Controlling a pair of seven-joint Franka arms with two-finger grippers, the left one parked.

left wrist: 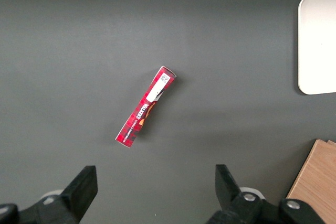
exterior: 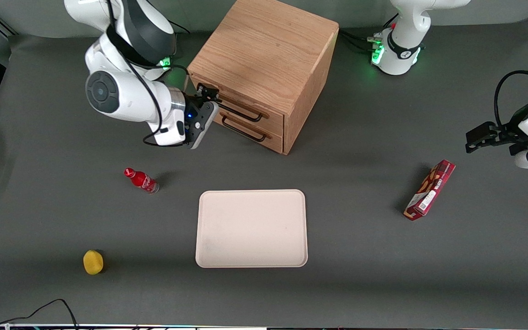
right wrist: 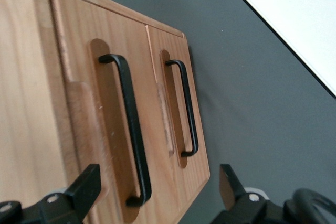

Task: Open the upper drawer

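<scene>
We see the tool (exterior: 206, 98) at the front of the cabinet (exterior: 264, 55), its fingers (right wrist: 86, 187) spread apart and holding nothing, just before the handle (right wrist: 128, 129) of the upper drawer (right wrist: 102, 103). This drawer sits closed above the lower drawer (right wrist: 176, 108). On the surface (exterior: 360, 229), nearer to the front camera, lie a tray (exterior: 251, 228), a red bottle (exterior: 141, 180), a yellow object (exterior: 93, 262) and, toward the parked arm's end, a red box (exterior: 430, 189).
</scene>
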